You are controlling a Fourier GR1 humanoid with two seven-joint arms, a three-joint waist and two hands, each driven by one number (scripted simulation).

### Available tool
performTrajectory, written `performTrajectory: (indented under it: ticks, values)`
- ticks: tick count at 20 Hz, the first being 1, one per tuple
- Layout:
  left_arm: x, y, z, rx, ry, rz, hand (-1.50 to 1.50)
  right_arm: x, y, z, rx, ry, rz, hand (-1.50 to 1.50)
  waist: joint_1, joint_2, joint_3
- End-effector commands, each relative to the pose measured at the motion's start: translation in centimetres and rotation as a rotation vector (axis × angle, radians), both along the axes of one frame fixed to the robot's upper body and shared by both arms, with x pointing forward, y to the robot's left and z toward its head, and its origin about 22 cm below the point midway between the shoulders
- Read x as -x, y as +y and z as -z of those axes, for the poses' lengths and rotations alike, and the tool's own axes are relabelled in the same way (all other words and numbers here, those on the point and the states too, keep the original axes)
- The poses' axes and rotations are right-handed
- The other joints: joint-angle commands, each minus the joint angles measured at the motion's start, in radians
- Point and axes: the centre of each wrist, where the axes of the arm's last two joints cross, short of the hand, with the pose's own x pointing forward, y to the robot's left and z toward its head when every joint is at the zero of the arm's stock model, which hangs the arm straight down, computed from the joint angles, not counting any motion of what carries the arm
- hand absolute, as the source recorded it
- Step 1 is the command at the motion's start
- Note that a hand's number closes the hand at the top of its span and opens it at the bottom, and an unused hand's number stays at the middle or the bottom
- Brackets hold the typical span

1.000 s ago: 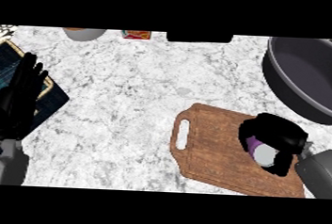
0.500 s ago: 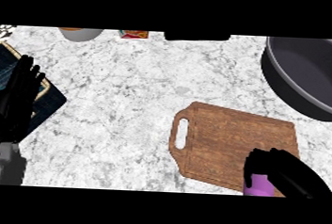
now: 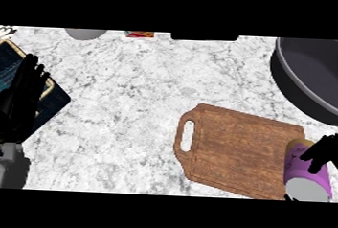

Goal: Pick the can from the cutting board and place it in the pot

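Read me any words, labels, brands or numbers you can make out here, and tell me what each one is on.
No text can be read anywhere.
The purple can, held by the right hand: label markings too blurred to read.
The small red and orange packet at the counter's far edge: print too small to read.

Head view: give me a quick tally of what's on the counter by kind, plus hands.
Pot: 1
Cutting board: 1
Can: 1
Bowl at top edge: 1
Dark mat at left: 1
Hands: 2, left, right
Total: 7
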Motion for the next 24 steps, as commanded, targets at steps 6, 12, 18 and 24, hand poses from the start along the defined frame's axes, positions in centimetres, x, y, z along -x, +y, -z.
performTrajectory:
  ticks: [6, 12, 18, 24]
  values:
    - [0.1, -0.3, -0.5, -0.008, -0.011, 0.028, 0.00, -1.1, -4.7, -5.4, -0.132, -0.084, 0.229, 1.50, 0.034, 0.005, 0.001]
    - [-0.5, -2.5, -2.6, 0.003, -0.028, 0.050, 0.00, -6.5, -9.6, -5.6, -0.163, -0.045, 0.247, 1.50, 0.043, 0.007, 0.001]
    - [-0.8, -1.8, 0.3, 0.008, 0.001, 0.040, 0.00, -10.4, -13.3, -1.8, -0.186, -0.010, 0.300, 1.50, 0.046, 0.009, 0.002]
    - [-1.3, -2.2, -0.6, 0.000, -0.030, 0.061, 0.00, -12.0, -14.1, -2.2, 0.085, -0.165, 0.441, 1.50, 0.068, 0.021, 0.002]
